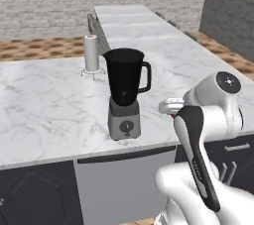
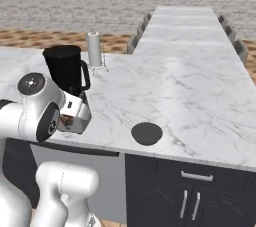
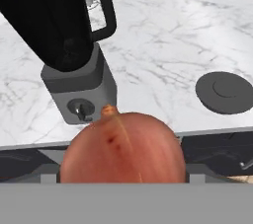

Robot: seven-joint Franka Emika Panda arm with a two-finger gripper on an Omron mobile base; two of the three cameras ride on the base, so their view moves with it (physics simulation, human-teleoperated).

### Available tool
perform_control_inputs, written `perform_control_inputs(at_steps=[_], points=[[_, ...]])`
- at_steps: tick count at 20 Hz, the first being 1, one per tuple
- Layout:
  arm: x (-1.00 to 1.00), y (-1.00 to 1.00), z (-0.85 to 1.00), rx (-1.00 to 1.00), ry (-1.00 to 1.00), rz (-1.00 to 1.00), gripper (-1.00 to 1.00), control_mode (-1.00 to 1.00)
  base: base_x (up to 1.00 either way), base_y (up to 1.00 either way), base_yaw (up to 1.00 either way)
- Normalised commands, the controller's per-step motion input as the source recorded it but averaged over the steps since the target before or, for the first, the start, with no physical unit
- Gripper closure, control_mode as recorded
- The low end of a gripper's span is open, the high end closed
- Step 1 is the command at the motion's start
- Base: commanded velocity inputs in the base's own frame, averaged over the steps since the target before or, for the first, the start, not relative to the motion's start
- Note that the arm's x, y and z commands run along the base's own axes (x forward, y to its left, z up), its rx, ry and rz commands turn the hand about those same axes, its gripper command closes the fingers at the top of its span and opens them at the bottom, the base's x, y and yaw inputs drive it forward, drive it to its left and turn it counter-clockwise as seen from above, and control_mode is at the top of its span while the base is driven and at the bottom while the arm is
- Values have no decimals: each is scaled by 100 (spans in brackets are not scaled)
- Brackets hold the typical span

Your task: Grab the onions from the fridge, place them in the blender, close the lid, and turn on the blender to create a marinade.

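At the front edge of the white marble counter (image 1: pixel 44 105), the dark tapered blender jar (image 1: pixel 124 81) stands open on its square grey base with a round dial (image 1: pixel 125 124), while its round flat black lid (image 2: pixel 147 133) lies on the stone well off to the right. Close before the hand camera sits a round reddish-brown onion (image 3: pixel 123 148), seemingly held at the gripper (image 3: pixel 123 176); the fingers are hidden behind the bulb, so I cannot tell how firmly they clamp it. The hand looks level with the base, below the jar's rim, so a straight advance would likely knock the blender or tip it. Judging by the smooth round skin, the onion could slip during the lift, or strike the rim and roll off the counter. A white cylinder on a stand (image 1: pixel 91 53) stands behind.
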Motion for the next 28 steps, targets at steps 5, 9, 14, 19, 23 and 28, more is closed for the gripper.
perform_control_inputs(at_steps=[5,9,14,19,23,28], points=[[0,12,100,5,-11,0,100,-100,0,0,0],[3,29,100,0,-17,-7,100,-100,0,0,0],[7,28,100,0,-15,-6,100,-100,0,0,0],[23,17,67,0,-4,-2,100,-100,0,0,0],[72,26,9,0,14,0,100,-100,0,0,0],[96,28,-31,0,33,0,100,-100,0,0,0]])
